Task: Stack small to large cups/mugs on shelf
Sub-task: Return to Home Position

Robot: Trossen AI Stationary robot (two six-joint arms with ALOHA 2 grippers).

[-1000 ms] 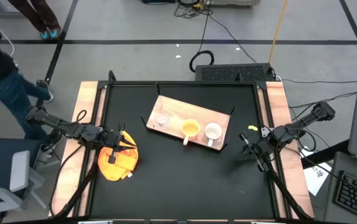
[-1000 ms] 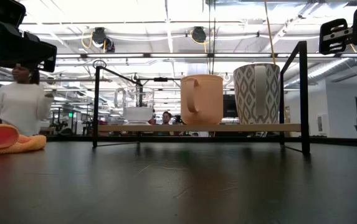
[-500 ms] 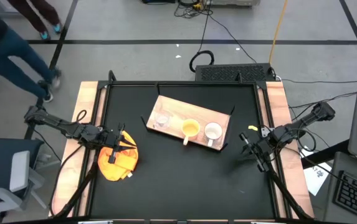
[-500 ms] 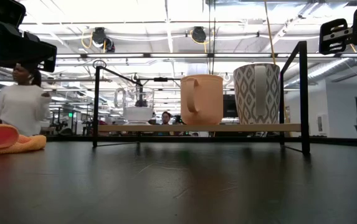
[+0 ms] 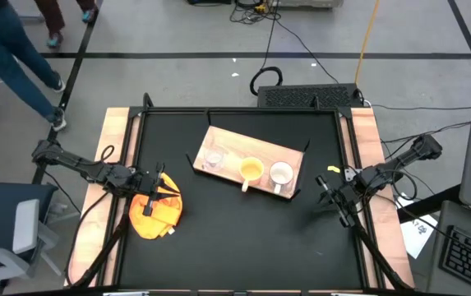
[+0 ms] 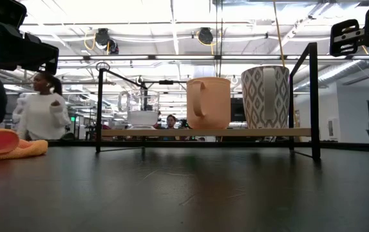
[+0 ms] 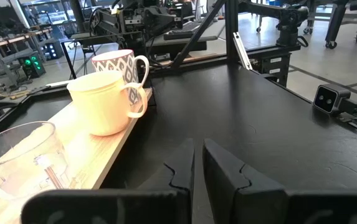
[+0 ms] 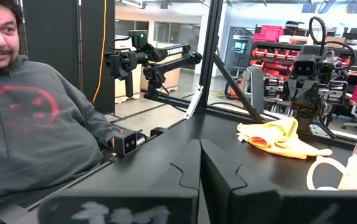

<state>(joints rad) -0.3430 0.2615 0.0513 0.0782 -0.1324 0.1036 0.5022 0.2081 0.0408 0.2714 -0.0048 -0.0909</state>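
- High view: the shelf [image 5: 233,146] lay on the bench [image 5: 235,247] between the two arms, ahead of both sets of fingertips, with its long axis running roughly from one arm towards the other.
- On it stood three vessels in a row. The clear glass cup [image 5: 214,157] was at the end towards the left end effector [image 5: 161,187], the yellow-orange mug [image 5: 251,170] in the middle, and the white mug [image 5: 280,173] at the end towards the right end effector [image 5: 322,194].
- Left end effector: fingers pressed together on nothing, well apart from the glass cup, over the orange cloth [image 5: 154,215].
- Right end effector: fingers pressed together, empty, near the white mug's end of the shelf but clear of it; it was the nearer arm to the shelf.
- Judgement: stacking looked complete. Any retreat should draw each end effector straight back, away from the shelf, so no mug is knocked.
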